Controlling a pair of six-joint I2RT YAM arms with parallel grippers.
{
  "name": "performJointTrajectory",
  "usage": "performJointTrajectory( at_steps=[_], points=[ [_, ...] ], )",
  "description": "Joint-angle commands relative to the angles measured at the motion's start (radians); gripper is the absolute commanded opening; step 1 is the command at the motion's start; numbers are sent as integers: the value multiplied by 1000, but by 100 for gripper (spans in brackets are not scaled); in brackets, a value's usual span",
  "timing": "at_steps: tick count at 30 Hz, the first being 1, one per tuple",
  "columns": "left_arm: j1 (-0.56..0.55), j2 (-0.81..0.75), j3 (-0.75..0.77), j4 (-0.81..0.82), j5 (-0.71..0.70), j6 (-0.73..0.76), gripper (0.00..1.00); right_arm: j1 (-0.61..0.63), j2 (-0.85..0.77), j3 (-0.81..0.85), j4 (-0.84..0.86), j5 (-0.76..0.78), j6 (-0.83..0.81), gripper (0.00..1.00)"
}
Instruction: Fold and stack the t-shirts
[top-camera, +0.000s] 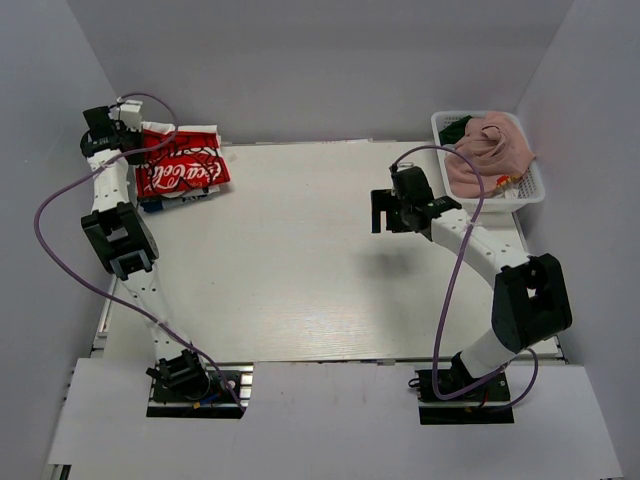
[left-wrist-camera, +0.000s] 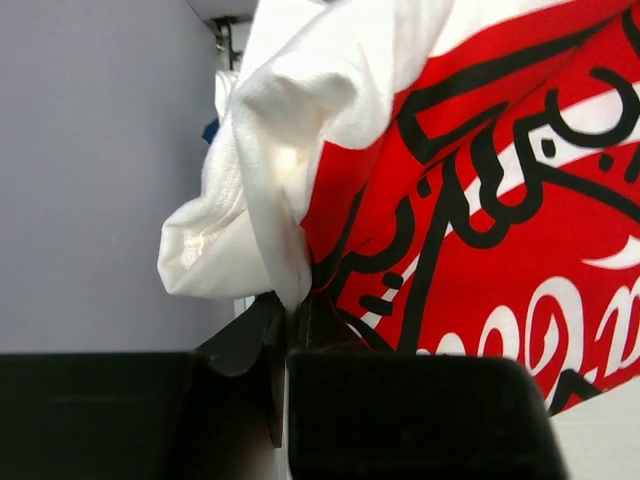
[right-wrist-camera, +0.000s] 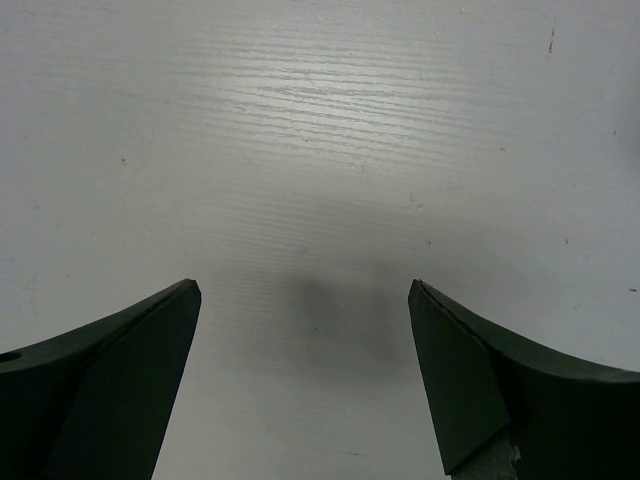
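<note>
At the far left corner of the table, the left gripper (top-camera: 137, 143) (left-wrist-camera: 290, 318) was clenched on a bunched white fold of the Coca-Cola t-shirt (top-camera: 182, 166) (left-wrist-camera: 480, 180), its two black fingers nearly meeting around the cloth. One such shirt was visible: soft white knit with a red panel and black-edged script. It lay as a rumpled folded bundle, with its long axis roughly left to right and the lettering running along that axis. A thin strip of blue and white showed under its near edge; what it belonged to could not be told.

Right of centre, the right gripper (top-camera: 384, 213) (right-wrist-camera: 305, 300) hung released, its two dark tapered fingers spread wide above bare tabletop and holding nothing.

One white plastic lattice basket (top-camera: 536, 190) sat at the far right corner, holding one crumpled dusty pink t-shirt (top-camera: 490, 152) and, behind it, one dark green t-shirt (top-camera: 456, 127). The table (top-camera: 300, 270) was one flat white board with a fine wood grain. Two purple cables (top-camera: 60, 200) looped along the two arms.
</note>
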Motion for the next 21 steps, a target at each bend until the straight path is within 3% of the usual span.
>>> performJointTrajectory(
  at_steps=[1,3,4,6,7,18,21],
  points=[
    [3,-25,3,118,-31,-17,0,7,2,57,-37,-16,-4,90],
    [3,-15,3,144,-74,-32,0,5,-2,53,-42,-12,2,90],
    [3,-15,3,164,-94,-64,6,5,-13,39,-39,-12,6,90],
    [3,-15,17,164,-93,-100,84,7,-21,31,-34,-21,14,90],
    [3,-15,27,152,-81,-120,100,2,-31,28,-31,-35,14,90],
    [-17,-127,-12,152,-73,-227,100,8,-159,-56,18,-56,17,90],
    [-17,-179,-35,134,10,-308,100,5,-211,-102,48,-47,16,90]
  ],
)
